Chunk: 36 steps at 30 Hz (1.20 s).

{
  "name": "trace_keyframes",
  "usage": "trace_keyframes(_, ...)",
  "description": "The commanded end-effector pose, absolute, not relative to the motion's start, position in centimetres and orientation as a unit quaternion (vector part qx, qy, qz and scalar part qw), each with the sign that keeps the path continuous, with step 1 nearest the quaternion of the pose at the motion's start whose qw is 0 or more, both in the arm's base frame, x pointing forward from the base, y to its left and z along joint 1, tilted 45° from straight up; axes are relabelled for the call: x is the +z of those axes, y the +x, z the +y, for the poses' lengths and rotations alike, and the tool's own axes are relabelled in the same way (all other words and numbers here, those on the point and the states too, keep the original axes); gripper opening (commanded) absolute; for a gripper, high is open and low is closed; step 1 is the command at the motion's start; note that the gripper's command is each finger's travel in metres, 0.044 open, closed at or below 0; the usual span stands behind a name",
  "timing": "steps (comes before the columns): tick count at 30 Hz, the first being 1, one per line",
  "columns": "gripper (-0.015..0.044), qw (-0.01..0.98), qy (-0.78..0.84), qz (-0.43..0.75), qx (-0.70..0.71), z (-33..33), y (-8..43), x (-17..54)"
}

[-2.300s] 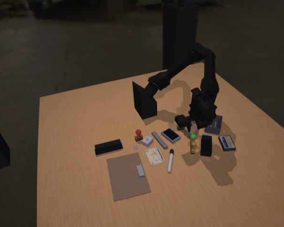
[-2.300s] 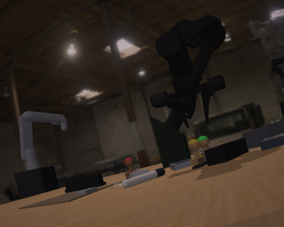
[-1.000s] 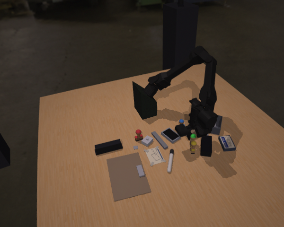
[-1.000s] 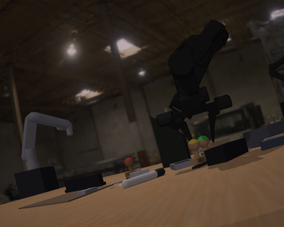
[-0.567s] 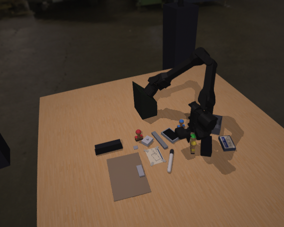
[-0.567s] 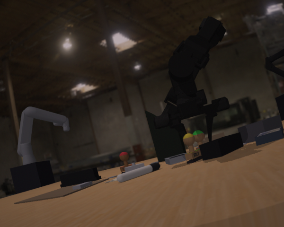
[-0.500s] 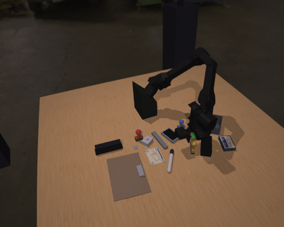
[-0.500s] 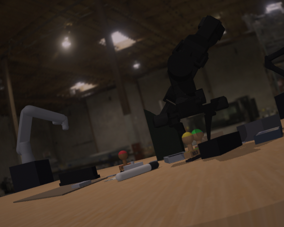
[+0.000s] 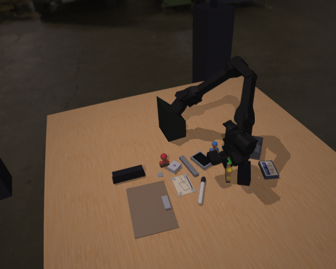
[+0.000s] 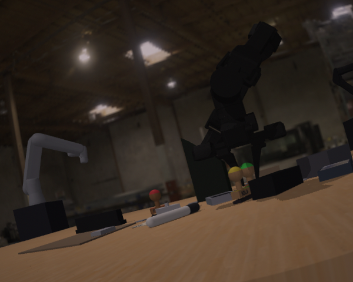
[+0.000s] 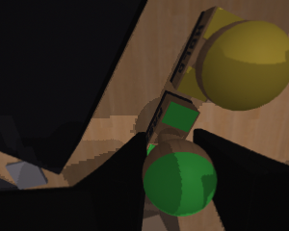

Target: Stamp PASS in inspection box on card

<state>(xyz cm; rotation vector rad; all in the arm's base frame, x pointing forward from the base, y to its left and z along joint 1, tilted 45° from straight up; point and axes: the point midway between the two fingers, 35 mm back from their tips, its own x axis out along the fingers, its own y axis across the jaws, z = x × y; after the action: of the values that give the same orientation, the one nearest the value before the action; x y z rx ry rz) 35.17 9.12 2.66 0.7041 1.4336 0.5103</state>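
My gripper is open around the green-topped stamp, with a finger on each side of its handle. Its base is upright at the bench; its side lettering is partly hidden. The yellow-topped HOLD stamp stands right beside it. A grey-rimmed pad with a black face lies left of the gripper in the top view. A blue box with a printed label lies to the right. The cream card is taped down, with line drawings on it.
A black block stands close beside the gripper. The blue-topped stamp, red-topped stamp, marker, grey bar and knobbed block lie around the card. A dark panel stands behind.
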Motion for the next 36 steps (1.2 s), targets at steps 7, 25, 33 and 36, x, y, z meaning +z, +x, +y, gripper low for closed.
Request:
trace_keyframes(7, 0.0, 0.669, 0.312, 0.636, 0.226, 8.8, 35.2, 3.0)
trace_keyframes(25, 0.0, 0.669, 0.311, 0.636, 0.226, 8.2, 35.2, 3.5)
trace_keyframes(33, 0.0, 0.669, 0.311, 0.636, 0.226, 7.9, 35.2, 3.8)
trace_keyframes(36, 0.0, 0.669, 0.311, 0.636, 0.226, 7.8, 35.2, 3.9)
